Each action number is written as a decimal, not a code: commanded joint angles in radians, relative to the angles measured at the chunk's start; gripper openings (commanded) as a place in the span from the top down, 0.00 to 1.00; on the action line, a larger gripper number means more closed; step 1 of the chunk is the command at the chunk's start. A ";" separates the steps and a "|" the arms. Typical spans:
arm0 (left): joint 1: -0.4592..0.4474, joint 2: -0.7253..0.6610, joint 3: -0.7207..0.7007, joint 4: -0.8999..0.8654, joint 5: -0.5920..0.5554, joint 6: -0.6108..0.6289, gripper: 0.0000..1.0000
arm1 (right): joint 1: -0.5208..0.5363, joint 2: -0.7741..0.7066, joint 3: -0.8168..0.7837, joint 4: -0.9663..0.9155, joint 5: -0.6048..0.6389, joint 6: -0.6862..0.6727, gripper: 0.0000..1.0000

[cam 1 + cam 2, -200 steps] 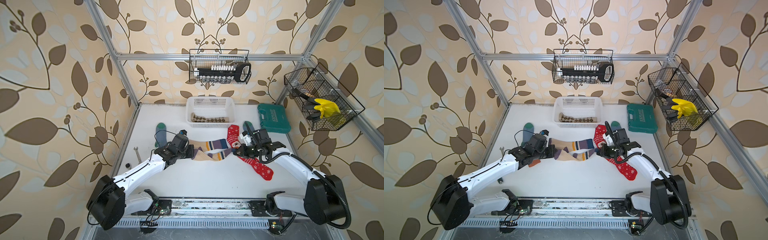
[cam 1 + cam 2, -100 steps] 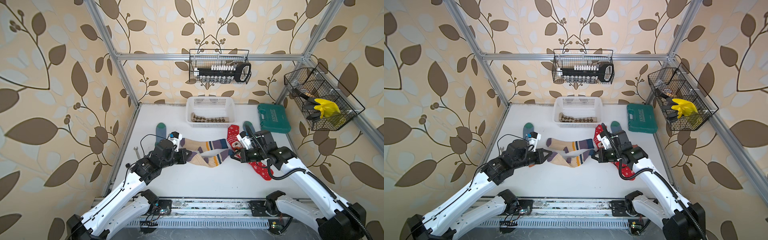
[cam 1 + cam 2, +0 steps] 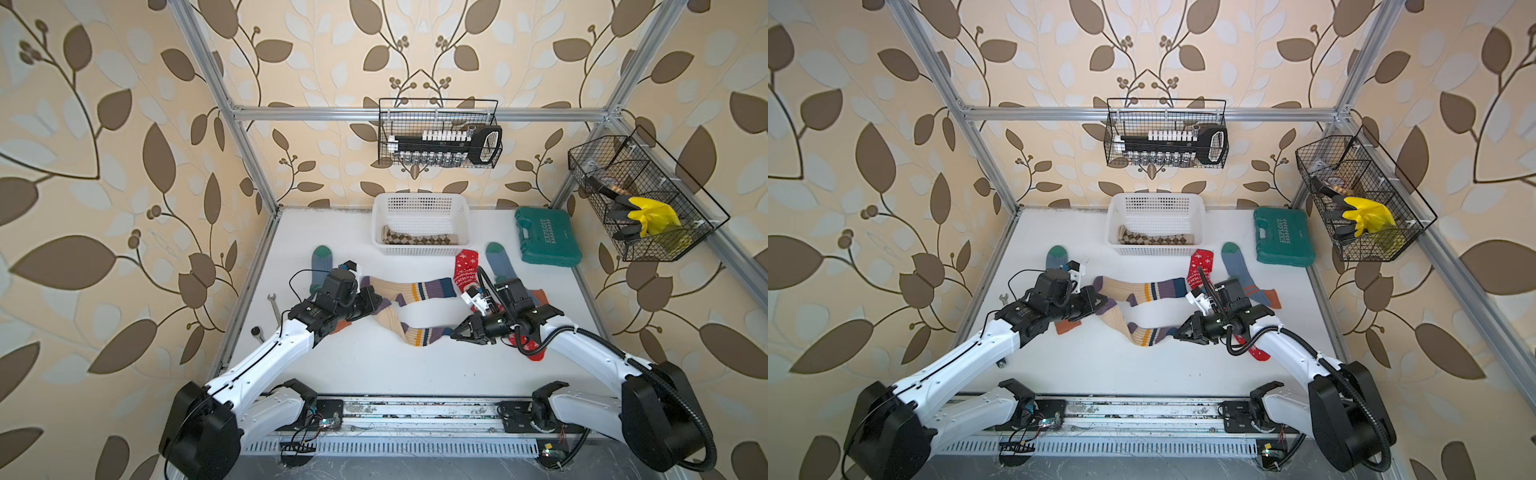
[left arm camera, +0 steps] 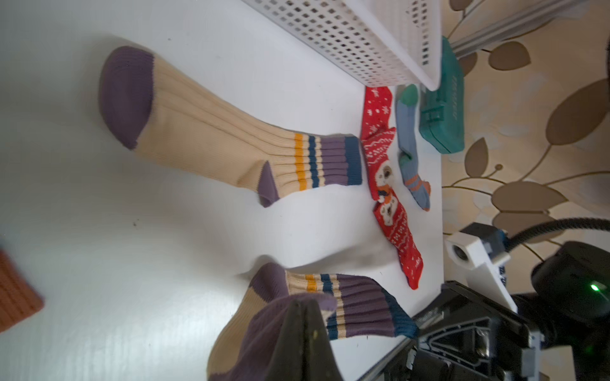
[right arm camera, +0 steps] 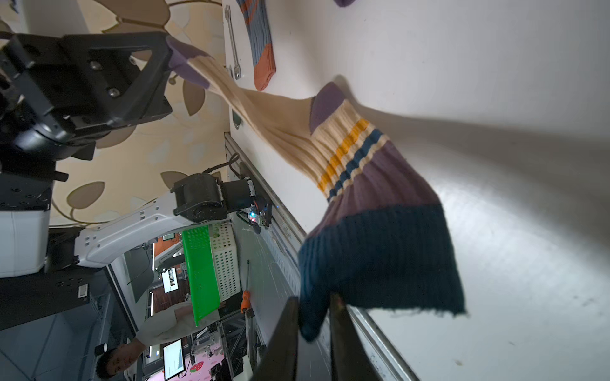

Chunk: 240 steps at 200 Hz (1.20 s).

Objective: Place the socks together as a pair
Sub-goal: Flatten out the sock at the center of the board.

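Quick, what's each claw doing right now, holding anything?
The left gripper is closed on the striped sock, at its purple toe.
The right gripper is closed on that sock's navy cuff.

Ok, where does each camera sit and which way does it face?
Top views: high above the arm bases, looking down at the table; both arms in full, left gripper and right gripper.
Left wrist: on its arm, facing the right gripper; own fingers showing.
Right wrist: on its arm, facing the left gripper; own fingers showing.
Shared: both wrist views see the held striped sock.

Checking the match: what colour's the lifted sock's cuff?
The striped sock's cuff is navy blue; clearest in right wrist view.
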 commanded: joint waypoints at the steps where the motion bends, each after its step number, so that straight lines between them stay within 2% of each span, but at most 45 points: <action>1: 0.083 0.088 -0.013 0.129 0.039 -0.015 1.00 | -0.033 0.032 0.036 -0.035 0.150 -0.081 0.77; 24: 0.169 0.196 -0.014 0.198 0.100 -0.019 1.00 | -0.031 0.047 0.069 -0.051 0.284 -0.093 0.75; 38: 0.189 0.233 -0.004 0.215 0.128 -0.013 1.00 | 0.001 0.040 0.094 -0.068 0.367 -0.105 0.73; 76: 0.195 0.248 0.021 0.183 0.130 0.033 1.00 | 0.308 0.038 0.201 -0.155 0.659 -0.181 0.68; 91: 0.202 0.232 0.016 0.178 0.126 0.041 1.00 | 0.376 0.081 0.226 -0.183 0.760 -0.198 0.67; 127: 0.211 0.210 0.028 0.139 0.127 0.068 1.00 | 0.527 0.207 0.274 -0.220 0.900 -0.199 0.66; 181: 0.221 0.199 0.042 0.098 0.118 0.100 1.00 | 0.640 0.340 0.299 -0.253 0.990 -0.165 0.66; 240: 0.223 0.201 0.045 0.077 0.132 0.119 1.00 | 0.651 0.421 0.319 -0.244 1.044 -0.130 0.65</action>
